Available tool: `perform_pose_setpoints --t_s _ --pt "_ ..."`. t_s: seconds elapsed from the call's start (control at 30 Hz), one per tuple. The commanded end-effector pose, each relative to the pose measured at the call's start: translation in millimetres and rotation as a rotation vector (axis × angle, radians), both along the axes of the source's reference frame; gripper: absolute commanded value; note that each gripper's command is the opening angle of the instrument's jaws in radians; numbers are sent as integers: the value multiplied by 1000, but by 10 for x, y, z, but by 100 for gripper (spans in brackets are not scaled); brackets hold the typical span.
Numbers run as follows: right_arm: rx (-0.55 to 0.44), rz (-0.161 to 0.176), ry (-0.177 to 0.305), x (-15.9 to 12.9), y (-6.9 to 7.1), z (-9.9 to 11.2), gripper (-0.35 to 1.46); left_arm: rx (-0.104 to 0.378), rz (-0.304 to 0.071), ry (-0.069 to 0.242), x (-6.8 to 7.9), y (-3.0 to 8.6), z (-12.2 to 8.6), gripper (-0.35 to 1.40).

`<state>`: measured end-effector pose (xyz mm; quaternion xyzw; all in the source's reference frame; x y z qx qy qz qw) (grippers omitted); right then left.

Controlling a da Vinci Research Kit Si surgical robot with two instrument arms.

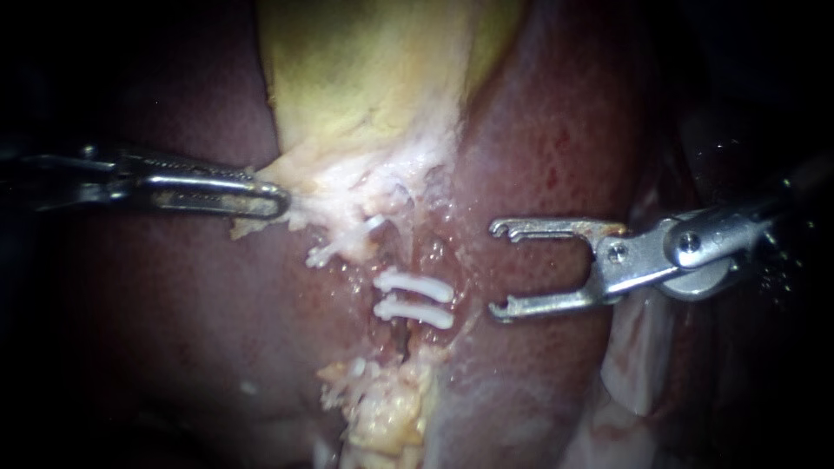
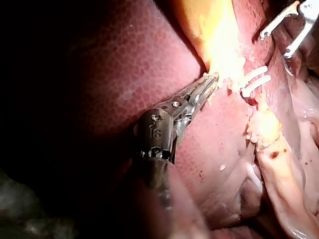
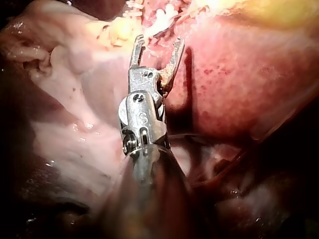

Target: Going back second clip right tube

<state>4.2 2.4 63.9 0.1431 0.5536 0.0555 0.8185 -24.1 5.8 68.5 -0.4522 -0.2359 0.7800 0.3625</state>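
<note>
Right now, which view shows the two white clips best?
The endoscope view: both clips lie side by side, whole and unobstructed. The left wrist view shows them smaller, at an angle. The right wrist view shows only pale blurred shapes ahead of the right instrument.

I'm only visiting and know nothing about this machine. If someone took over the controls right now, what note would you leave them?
The left instrument has its tool shut on pale tissue at the lower edge of the gallbladder.
The right instrument has its tool open and empty, beside the clips and not touching them.
The upper clip and lower clip lie side by side across the right tube.
Done: both clips are on.
Left: probably only drawing the right instrument clear.
</note>
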Motion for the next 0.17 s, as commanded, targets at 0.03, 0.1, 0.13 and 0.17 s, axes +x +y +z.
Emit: perform_pose_setpoints --t_s 0.03,0.1,0.13,0.17 --pt "-5 -2 1 0 1 0 50 1 2 -1 0 0 0 -35" --pt "-10 -4 2 0 1 0 50 2 2 -2 1 1 -1 -35" --pt "-10 -4 2 0 1 0 50 2 2 -2 1 1 -1 -35" --pt "-11 -4 2 0 0 0 50 2 3 -2 1 1 -1 -35"
